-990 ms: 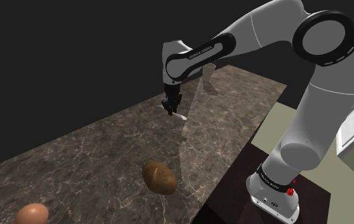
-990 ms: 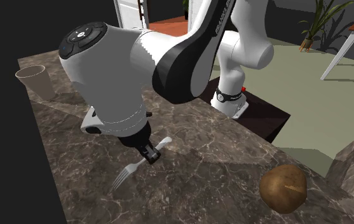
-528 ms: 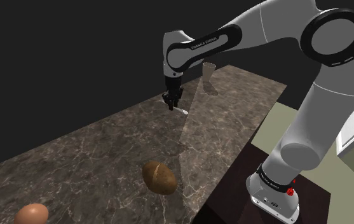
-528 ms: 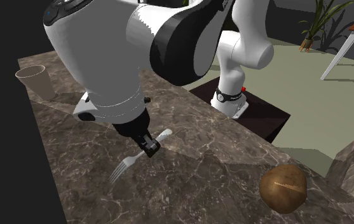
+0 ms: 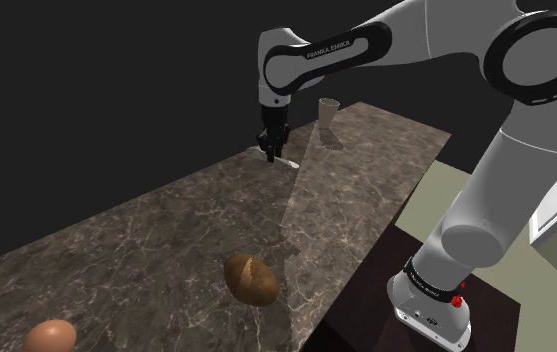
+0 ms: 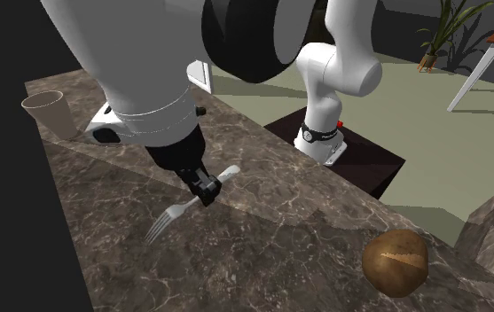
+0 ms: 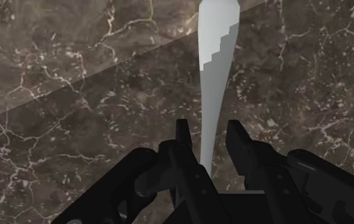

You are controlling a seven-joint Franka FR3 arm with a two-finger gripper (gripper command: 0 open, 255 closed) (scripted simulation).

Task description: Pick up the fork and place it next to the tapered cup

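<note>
A pale grey fork (image 6: 170, 218) is clasped near the middle of its handle by my black gripper (image 6: 205, 191), which is shut on it. The tines point toward the second exterior view's lower left. In the wrist view the fork's handle (image 7: 215, 76) runs out between the two fingers (image 7: 183, 137), over the dark marble counter (image 7: 54, 159). The tapered beige cup (image 6: 48, 111) stands at the counter's far corner. From the shoulder view, the gripper (image 5: 271, 150) with the fork (image 5: 286, 160) hangs a short way before the cup (image 5: 328, 110).
A brown, potato-like lump (image 5: 251, 278) lies near the counter's front edge and appears again (image 6: 395, 261) in the second exterior view. An egg-shaped brown thing (image 5: 49, 337) sits at the shoulder view's lower left. The robot's stand (image 6: 325, 142) is beside the counter. A black area lies beyond the far edge.
The gripper has carried the fork along the counter toward the cup, rising slightly. Its grip on the handle is unchanged.
</note>
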